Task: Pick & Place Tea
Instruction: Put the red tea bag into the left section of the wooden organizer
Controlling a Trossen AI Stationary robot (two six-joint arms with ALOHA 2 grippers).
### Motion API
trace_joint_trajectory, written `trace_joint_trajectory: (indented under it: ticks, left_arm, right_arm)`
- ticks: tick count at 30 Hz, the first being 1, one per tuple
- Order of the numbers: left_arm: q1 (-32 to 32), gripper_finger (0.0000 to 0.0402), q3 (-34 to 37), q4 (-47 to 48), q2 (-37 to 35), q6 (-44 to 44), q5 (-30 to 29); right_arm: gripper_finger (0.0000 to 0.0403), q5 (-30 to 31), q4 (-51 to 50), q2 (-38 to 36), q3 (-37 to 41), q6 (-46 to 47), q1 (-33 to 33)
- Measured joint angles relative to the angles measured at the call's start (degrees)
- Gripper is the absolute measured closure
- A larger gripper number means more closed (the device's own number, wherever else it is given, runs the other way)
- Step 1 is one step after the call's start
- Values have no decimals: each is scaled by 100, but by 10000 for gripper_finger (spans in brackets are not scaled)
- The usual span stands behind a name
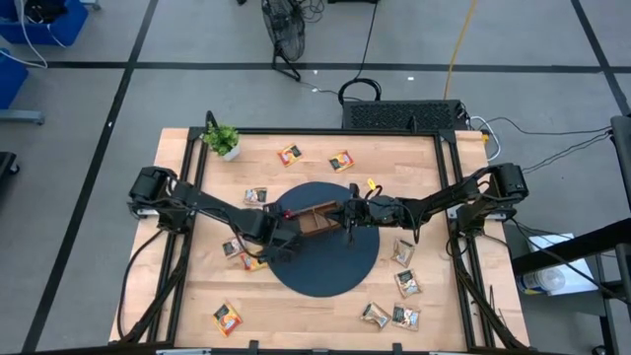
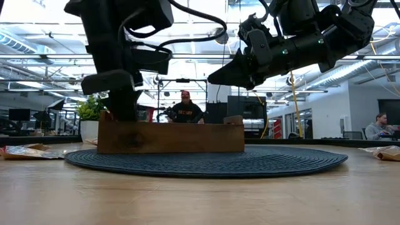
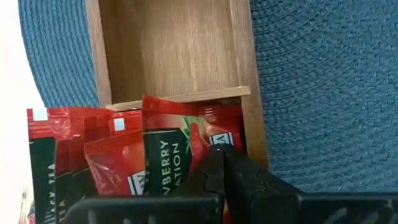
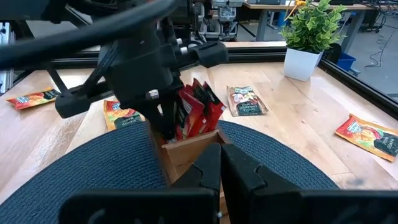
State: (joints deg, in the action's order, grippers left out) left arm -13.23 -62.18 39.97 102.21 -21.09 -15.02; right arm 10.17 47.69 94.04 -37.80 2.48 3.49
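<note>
Red square tea-bag sachets [image 3: 112,155] standing packed upright in the end compartment of the brown wooden tray [image 3: 174,50]; neighbouring compartment bare wood. More flat sachets (orange, and beige-and-dark-green) scattered loose over the pale butcher-block table [image 1: 296,325]: two orange [image 1: 290,154] near the far edge, one beige-and-green [image 4: 247,101] beside the mat, several [image 1: 405,283] on the right side, one [image 1: 228,318] near the front left corner.

Left gripper [image 3: 221,163] pressed down among the red sachets, fingers closed together; whether one is pinched between them cannot be told. Right gripper [image 4: 221,163] hovering well above the tray's other end, fingers closed, holding nothing.

Tray sitting on a round dark-blue woven mat [image 1: 325,266] at the table's centre. Small green potted plant in a white pot [image 1: 223,140] at the far left corner. Black frame rails along the table's sides.

Beyond: grey floor with dark lines, a bright open workshop, a seated person in a dark shirt [image 2: 185,111] behind the tray, another [image 2: 379,126] at far right.
</note>
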Motion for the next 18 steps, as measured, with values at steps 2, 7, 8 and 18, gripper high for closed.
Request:
trace_joint_trajectory:
  ticks: [2, 7, 8, 18]
  left_arm:
    - [4, 398, -1, -3, 81, 0, 56]
    - [-2, 394, 20, 37, -96, 3, 86]
    - [-11, 396, 35, 51, -180, 32, 125]
    - [-138, 385, 44, 25, -1052, 149, -70]
  right_arm:
    - [403, 0, 0, 0, 0, 0, 0]
    - [403, 0, 1, 0, 0, 0, 0]
    - [403, 0, 1, 0, 0, -2, 0]
    - [403, 2, 1, 0, 0, -9, 0]
